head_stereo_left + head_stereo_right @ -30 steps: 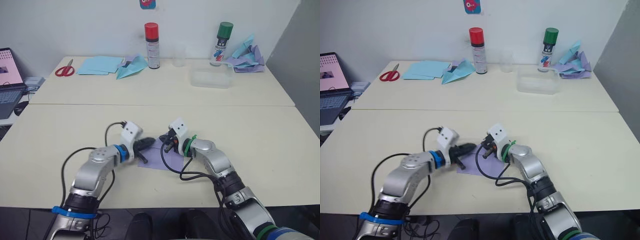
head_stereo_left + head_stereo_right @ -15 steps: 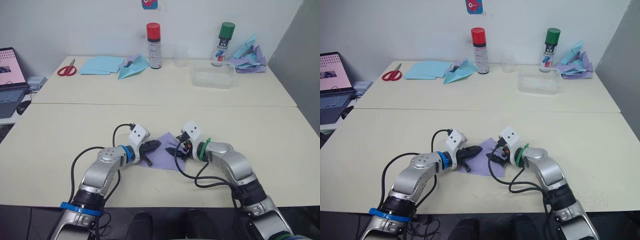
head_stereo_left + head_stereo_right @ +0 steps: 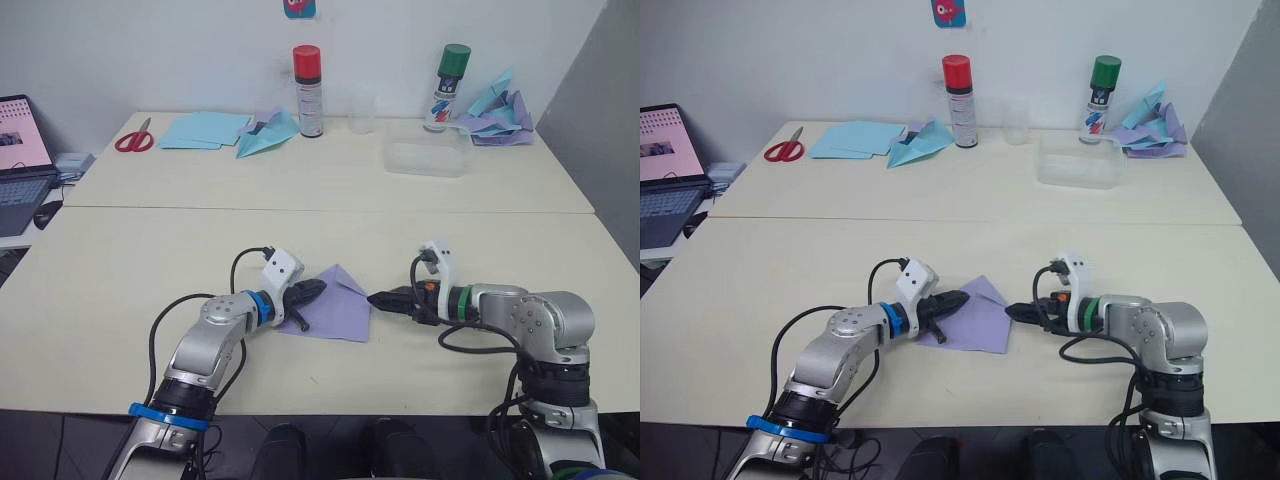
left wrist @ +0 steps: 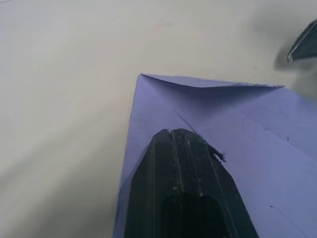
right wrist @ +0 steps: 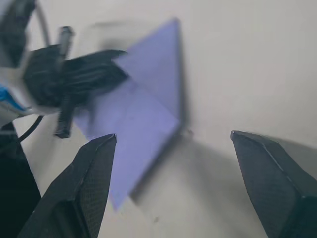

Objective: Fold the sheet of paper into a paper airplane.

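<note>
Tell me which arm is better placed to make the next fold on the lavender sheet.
Probably the right. The left gripper, fingers shut, presses down on the sheet of paper, pinning it. The right gripper is open and free just off the sheet's right edge, so it can lift a flap while the left anchors.

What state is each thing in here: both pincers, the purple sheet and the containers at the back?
Left pincer: shut, pressing on the sheet.
Right pincer: open, beside the sheet, off it.
Sheet of paper: flat, one corner folded over.
Red-capped can: upright, capped.
Green-capped can: upright, capped.
Clear tub: lidless.
</note>
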Tool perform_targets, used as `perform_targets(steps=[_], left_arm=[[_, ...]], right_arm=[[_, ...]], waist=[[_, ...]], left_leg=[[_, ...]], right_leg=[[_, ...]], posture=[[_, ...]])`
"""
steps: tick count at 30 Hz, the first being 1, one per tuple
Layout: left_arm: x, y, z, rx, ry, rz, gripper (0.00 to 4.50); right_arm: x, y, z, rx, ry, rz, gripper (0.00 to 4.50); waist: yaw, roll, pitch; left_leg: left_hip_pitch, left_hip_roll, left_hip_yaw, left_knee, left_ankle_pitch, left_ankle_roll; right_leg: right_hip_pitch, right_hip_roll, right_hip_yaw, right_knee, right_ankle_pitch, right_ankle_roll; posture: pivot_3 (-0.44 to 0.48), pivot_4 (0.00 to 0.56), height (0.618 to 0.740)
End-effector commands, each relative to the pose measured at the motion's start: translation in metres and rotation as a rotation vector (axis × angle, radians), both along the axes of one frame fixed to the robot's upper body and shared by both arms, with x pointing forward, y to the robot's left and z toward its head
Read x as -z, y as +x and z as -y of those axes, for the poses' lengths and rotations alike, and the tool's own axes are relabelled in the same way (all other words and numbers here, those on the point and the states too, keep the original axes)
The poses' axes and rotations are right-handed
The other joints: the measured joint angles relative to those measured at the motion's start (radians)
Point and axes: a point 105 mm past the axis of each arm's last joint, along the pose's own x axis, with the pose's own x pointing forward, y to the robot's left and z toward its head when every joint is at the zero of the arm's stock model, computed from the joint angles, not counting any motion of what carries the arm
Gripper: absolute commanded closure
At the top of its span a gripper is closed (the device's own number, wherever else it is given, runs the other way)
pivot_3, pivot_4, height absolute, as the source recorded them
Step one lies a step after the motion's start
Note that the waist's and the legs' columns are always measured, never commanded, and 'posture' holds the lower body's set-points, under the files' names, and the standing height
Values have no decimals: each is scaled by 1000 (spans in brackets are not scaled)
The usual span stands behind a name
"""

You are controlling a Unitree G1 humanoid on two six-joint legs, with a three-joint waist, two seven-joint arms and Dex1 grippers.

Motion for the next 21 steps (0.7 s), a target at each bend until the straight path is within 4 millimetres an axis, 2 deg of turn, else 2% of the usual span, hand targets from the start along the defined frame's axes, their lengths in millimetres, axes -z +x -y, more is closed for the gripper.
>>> perform_targets(steps=[1,11,16,21], left_arm=[[18,-8,4,16,30,-61,4500],[19,-9,3,12,27,-65,4500],[18,-8,0,-3,38,-51,4500],[19,-9,-2,-6,40,-54,4500]], right_arm=[[2,6,6,63,30,-50,664],[4,17,-31,121,234,-184,664],[1,22,-40,154,278,-225,664],[-1,16,-48,110,286,-241,664]], waist=[[-1,0,0],[-11,1,-1],[-11,1,-1],[-11,1,-1]], left_leg=[[0,0,0,0,0,0],[2,1,0,0,0,0],[1,2,0,0,0,0],[0,2,0,0,0,0]], right_leg=[[0,0,0,0,0,0],[0,0,1,1,0,0],[0,1,0,1,0,0],[0,2,1,0,0,0]], posture=[[0,150,740],[0,150,740],[0,150,740],[0,150,740]])
